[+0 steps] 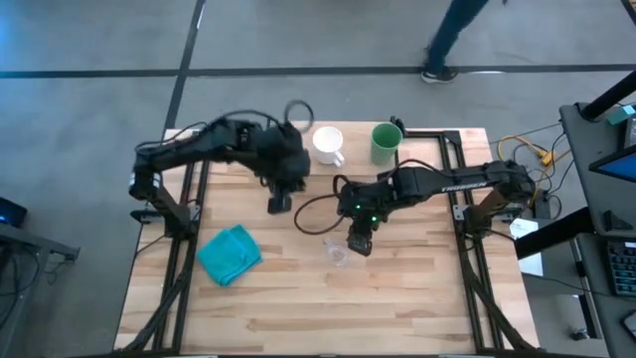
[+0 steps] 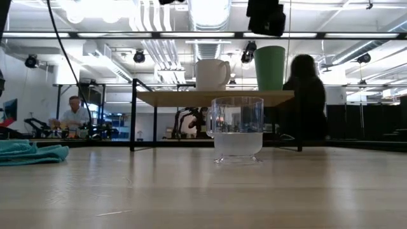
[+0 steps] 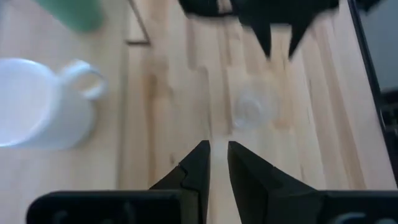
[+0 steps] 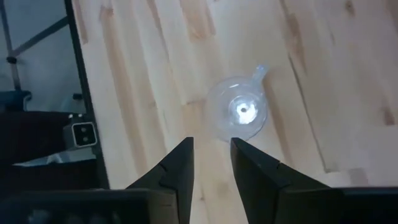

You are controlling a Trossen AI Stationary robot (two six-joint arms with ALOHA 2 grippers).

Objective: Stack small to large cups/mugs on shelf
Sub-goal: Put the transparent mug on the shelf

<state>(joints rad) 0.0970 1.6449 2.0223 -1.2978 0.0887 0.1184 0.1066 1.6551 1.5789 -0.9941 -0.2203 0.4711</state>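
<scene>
Underneath everything lies a light butcher-block table, its planks running left to right in the high view, framed by black rails and set on a grey concrete floor. Across the room, seen level from the low view, an open workshop ceiling carries ducts and bright lamps; one person sits at a far bench, another dark figure stands behind the shelf, and the high view catches a walker's leg on the floor beyond the table.

At the table's far edge stands the shelf, a light-wood board on thin black legs. Two vessels sit upright on it, near each other but apart: the white mug with its handle, and the taller green cup. Both look empty.

Down on the table, the small clear glass cup stands upright, looking empty, well in front of the shelf. A crumpled teal cloth lies toward the table's left side.

My right tool hangs well above that glass cup, fingers narrowly parted and gripping nothing. My left tool hovers over the table in front of the shelf near the mug, its fingers likewise only slightly apart and empty.
</scene>
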